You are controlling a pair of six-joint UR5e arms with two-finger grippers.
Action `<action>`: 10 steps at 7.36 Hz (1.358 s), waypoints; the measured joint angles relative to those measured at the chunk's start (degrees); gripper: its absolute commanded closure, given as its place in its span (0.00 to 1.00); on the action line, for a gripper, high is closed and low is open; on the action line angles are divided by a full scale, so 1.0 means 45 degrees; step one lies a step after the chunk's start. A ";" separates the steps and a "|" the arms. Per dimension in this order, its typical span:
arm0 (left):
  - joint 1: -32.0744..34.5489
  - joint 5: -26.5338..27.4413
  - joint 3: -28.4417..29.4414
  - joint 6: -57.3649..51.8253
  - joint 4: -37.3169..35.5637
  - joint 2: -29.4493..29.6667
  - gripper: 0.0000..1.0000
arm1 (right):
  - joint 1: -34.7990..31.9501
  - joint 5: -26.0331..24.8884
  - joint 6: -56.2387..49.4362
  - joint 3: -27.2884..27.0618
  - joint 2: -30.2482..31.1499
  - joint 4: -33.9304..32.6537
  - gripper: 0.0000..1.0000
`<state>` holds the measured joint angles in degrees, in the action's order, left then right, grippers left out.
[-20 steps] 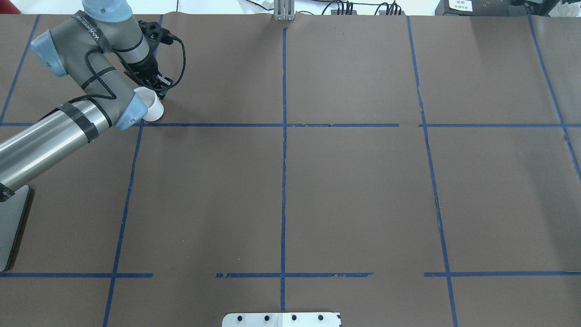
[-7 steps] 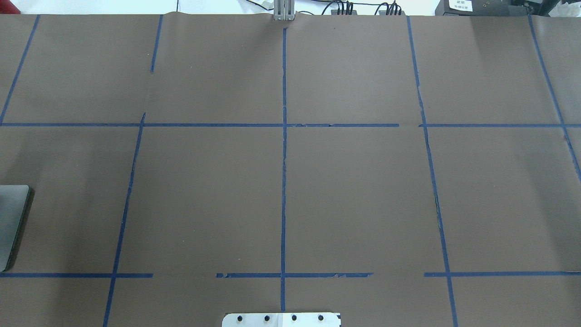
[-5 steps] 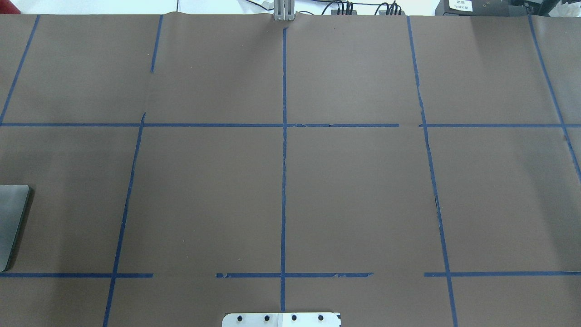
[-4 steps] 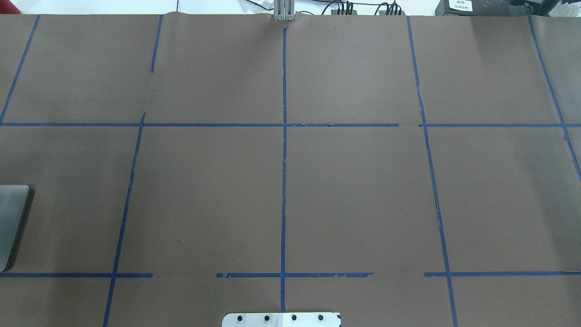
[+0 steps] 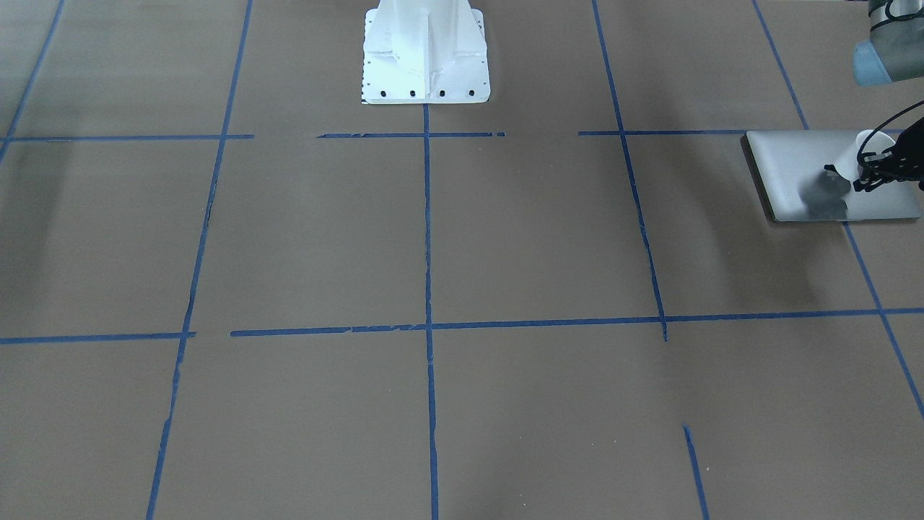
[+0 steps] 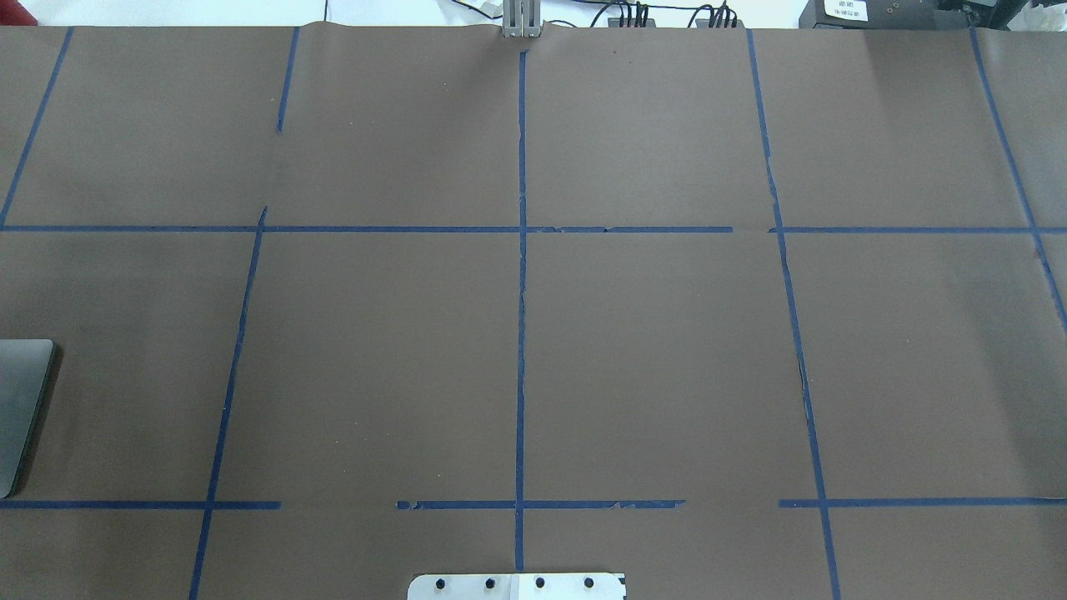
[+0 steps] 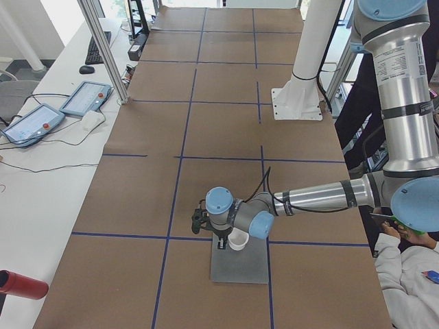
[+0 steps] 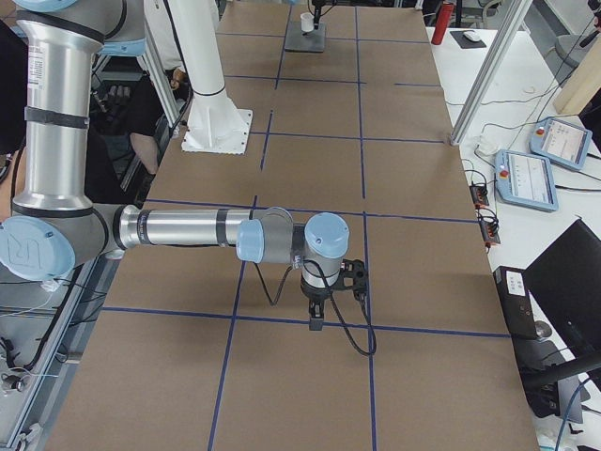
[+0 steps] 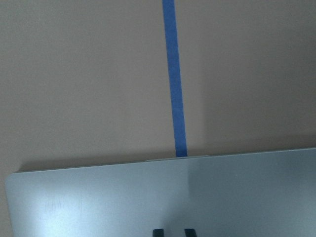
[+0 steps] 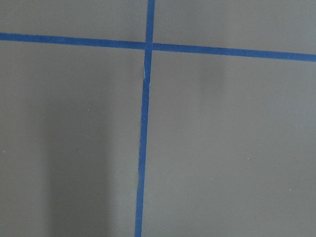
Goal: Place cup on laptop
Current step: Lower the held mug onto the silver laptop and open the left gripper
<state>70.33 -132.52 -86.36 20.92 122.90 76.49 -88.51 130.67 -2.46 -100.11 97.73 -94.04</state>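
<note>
The silver-grey laptop [image 5: 794, 166] lies closed at the table's end on my left. Only its corner shows in the overhead view [image 6: 21, 400]. The small white cup [image 5: 866, 143] is over the lid near one edge, also seen in the exterior left view [image 7: 239, 240]. I cannot tell whether it rests on the lid. My left gripper [image 5: 877, 173] is at the cup's rim, jaws close together, shut on it. In the left wrist view its fingertips [image 9: 158, 232] sit over the lid [image 9: 98, 202] and the cup is out of frame. My right gripper [image 8: 316, 326] hangs over bare table; I cannot tell its state.
The white robot pedestal [image 5: 426, 50] stands at the table's middle back edge. Blue tape lines [image 6: 521, 333] grid the brown table cover. Tablets [image 7: 86, 98] and a red cylinder [image 7: 20, 284] lie on the side bench. A person [image 7: 405, 274] sits near my left arm.
2.7 s ago my left arm held the cup at the far left of the overhead view. It has since left that view; over the last second nothing there moved.
</note>
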 measured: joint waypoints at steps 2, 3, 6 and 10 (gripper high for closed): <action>-0.0050 -0.0054 0.0078 0.0183 0.0233 0.0005 0.78 | 0.0000 0.0002 0.0001 0.0000 0.0000 0.0000 0.00; -0.0062 -0.0060 0.0082 0.0204 0.0255 0.0010 0.66 | 0.0000 -0.0003 0.0000 0.0000 0.0000 0.0000 0.00; -0.0097 -0.0067 0.0088 0.0198 0.0267 0.0014 0.33 | 0.0000 0.0005 0.0001 0.0000 0.0000 0.0000 0.00; -0.0009 -0.0857 -0.0284 0.0119 0.0141 0.0030 0.00 | 0.0000 0.0005 0.0000 0.0000 0.0000 0.0000 0.00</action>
<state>70.29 -136.38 -87.63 21.45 123.53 76.63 -88.50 130.69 -2.46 -100.11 97.73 -94.04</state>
